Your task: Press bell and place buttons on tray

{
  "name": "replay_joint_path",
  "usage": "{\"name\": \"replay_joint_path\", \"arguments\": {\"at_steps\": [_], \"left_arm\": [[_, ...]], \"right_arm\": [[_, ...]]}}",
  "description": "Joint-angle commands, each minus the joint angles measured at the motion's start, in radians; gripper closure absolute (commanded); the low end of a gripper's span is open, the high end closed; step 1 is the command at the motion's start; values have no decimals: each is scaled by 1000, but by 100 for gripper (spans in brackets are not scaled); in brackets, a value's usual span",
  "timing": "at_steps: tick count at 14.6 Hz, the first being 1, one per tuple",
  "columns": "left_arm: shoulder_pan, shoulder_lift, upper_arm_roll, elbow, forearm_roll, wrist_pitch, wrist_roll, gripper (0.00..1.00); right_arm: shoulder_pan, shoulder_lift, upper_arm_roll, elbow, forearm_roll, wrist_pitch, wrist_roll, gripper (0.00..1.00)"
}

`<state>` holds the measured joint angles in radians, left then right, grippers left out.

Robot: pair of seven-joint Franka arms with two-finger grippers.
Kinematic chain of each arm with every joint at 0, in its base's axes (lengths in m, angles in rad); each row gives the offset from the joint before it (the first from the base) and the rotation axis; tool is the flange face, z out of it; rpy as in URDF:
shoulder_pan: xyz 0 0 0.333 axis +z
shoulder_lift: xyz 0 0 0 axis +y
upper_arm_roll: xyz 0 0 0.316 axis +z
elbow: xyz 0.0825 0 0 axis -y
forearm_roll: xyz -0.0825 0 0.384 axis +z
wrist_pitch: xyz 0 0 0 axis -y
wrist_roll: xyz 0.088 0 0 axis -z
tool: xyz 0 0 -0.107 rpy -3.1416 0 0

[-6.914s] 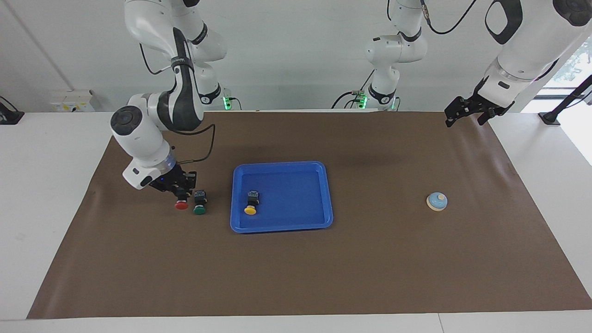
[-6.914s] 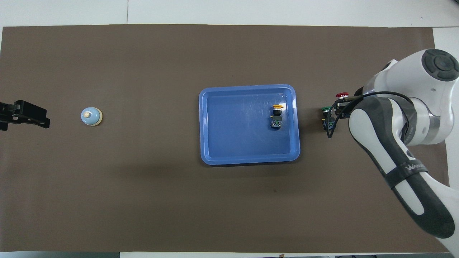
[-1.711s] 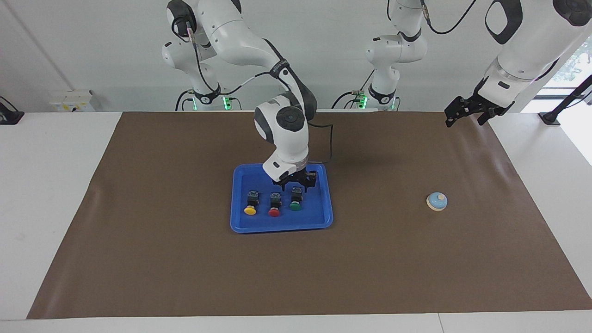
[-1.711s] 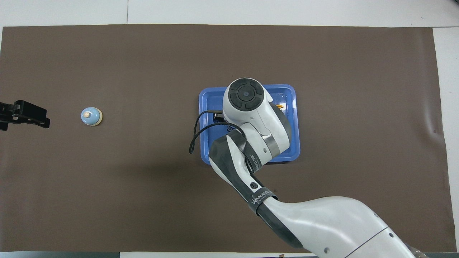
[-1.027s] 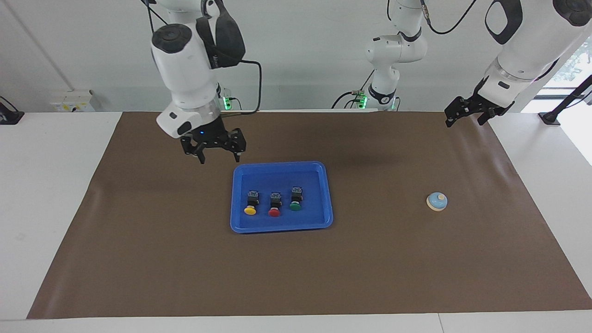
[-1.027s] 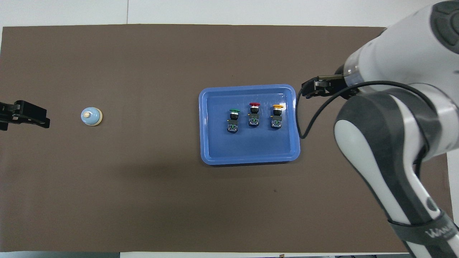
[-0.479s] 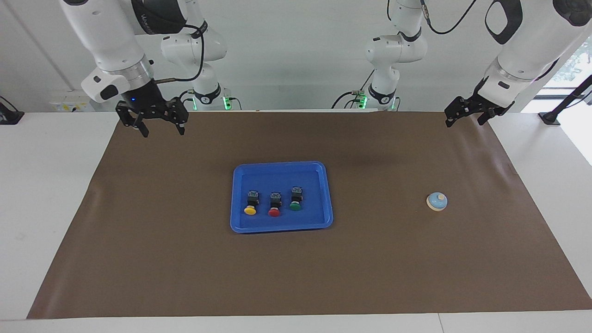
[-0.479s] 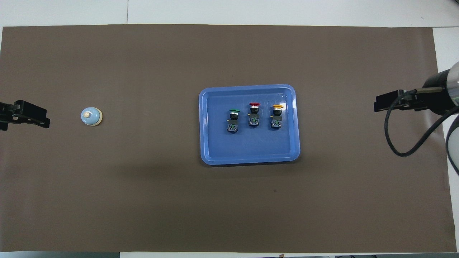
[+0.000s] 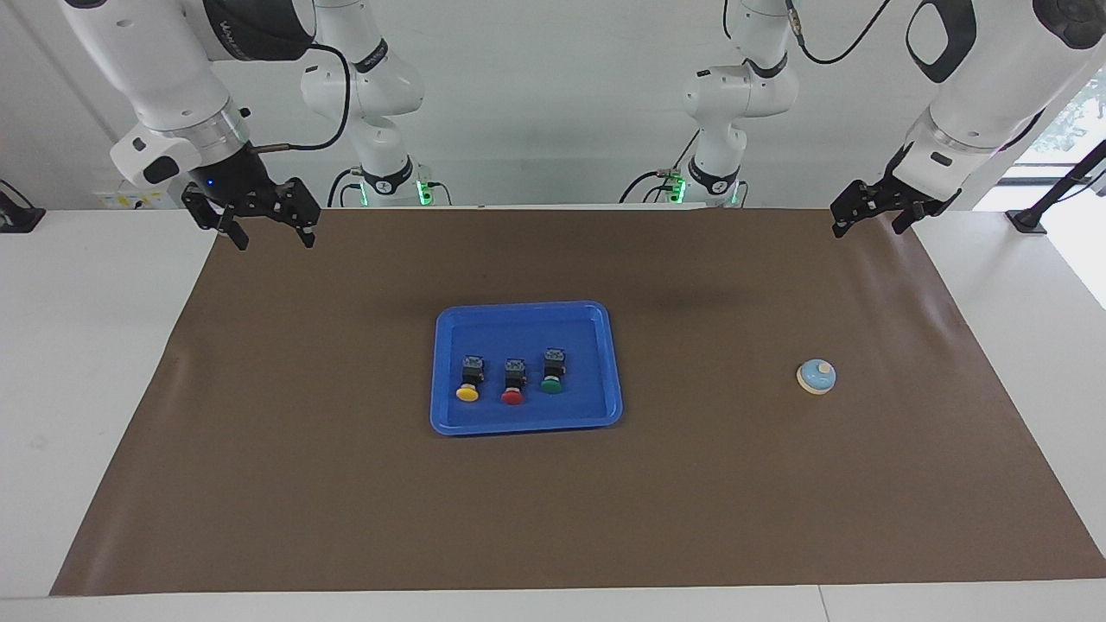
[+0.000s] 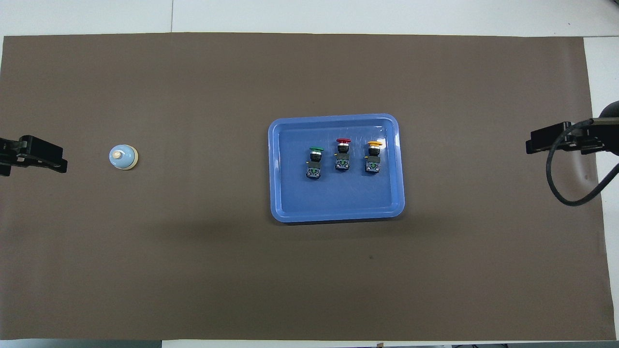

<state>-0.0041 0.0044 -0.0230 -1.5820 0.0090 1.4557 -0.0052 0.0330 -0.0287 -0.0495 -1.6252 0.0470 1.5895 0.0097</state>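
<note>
Three push buttons lie in a row in the blue tray (image 9: 527,422), each on its side with its cap pointing away from the robots: the yellow button (image 9: 469,380) toward the right arm's end, the red button (image 9: 513,383) in the middle, the green button (image 9: 552,372) toward the left arm's end. They are apart from one another and clear of the rim, so the placing part looks done. The light-blue bell (image 9: 816,377) stands alone on the brown mat (image 9: 346,518), well apart from the tray toward the left arm's end. The right gripper (image 9: 263,226) hangs over the mat's edge at its own end, fingers spread and empty. The left gripper (image 9: 871,212) waits over the mat's edge, farther out toward its own end than the bell, open and holding nothing, likely because the bell falls to it.
</note>
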Motion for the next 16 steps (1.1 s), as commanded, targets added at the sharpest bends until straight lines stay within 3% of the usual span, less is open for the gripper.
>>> {"name": "replay_joint_path", "arguments": {"at_steps": [1, 16], "left_arm": [[4, -26, 2, -35, -15, 22, -10, 0], [4, -27, 2, -35, -15, 22, -10, 0]], "right_arm": [[-9, 18, 10, 28, -4, -23, -8, 0], [-13, 6, 11, 4, -6, -40, -11, 0]]}}
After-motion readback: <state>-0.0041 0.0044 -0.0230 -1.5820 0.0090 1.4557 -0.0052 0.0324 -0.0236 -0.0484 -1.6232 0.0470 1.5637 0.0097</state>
